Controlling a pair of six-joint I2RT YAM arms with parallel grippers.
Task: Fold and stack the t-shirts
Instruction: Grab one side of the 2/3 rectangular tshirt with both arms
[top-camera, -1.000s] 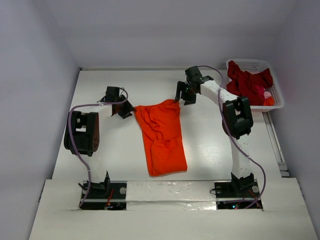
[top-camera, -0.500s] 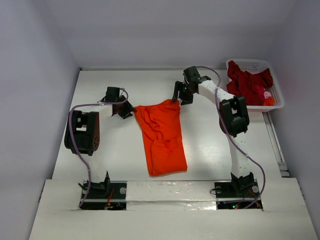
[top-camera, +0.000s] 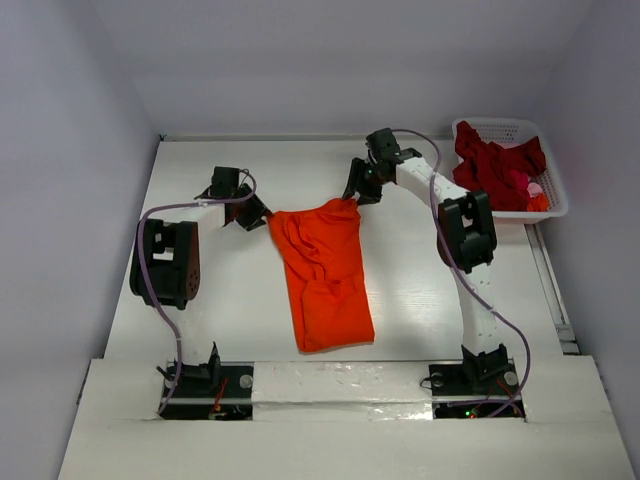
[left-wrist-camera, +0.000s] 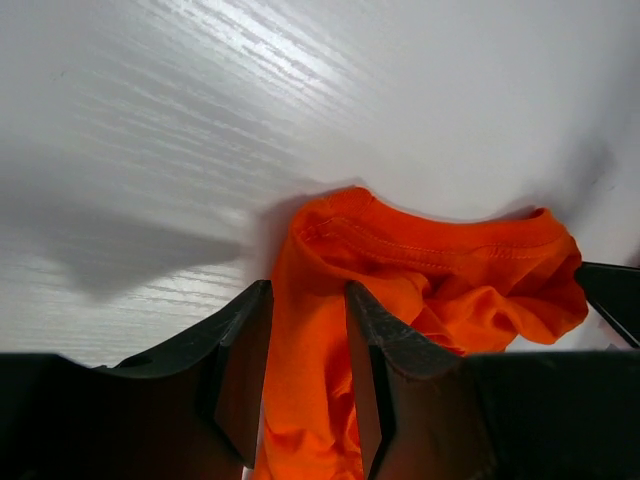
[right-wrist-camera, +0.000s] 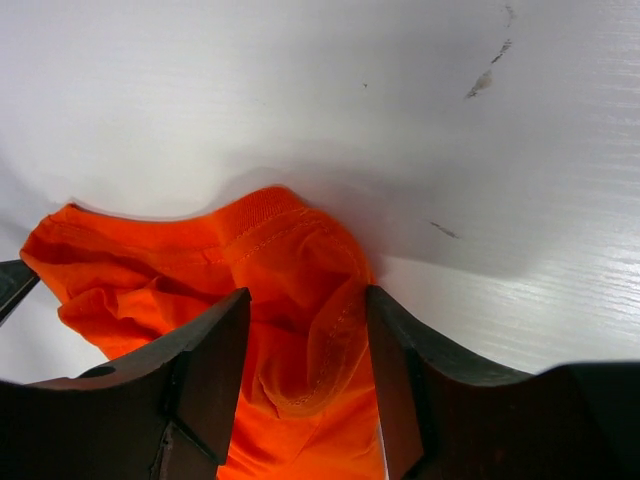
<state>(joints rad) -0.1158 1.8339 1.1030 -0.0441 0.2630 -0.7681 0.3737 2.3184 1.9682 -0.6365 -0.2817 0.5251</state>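
A bright orange t-shirt (top-camera: 322, 270) lies lengthwise in the middle of the table, its far edge bunched between the two arms. My left gripper (top-camera: 258, 215) is at the shirt's far left corner, part open around a bunch of the orange cloth (left-wrist-camera: 400, 260), not yet closed on it. My right gripper (top-camera: 355, 195) is at the far right corner. Its jaws (right-wrist-camera: 306, 295) stand apart, open around a fold of the hem (right-wrist-camera: 300, 350). Dark red t-shirts (top-camera: 495, 165) are heaped in the basket.
The white lattice basket (top-camera: 556, 205) stands at the table's far right corner, with small pink and orange items beside the dark red cloth. A raised rail runs along the table's right edge (top-camera: 548, 280). Both arm bases are at the near edge.
The right gripper's jaws have narrowed around the shirt's far right corner, and the arm has shifted slightly left. The left gripper has stayed part open and barely moved.
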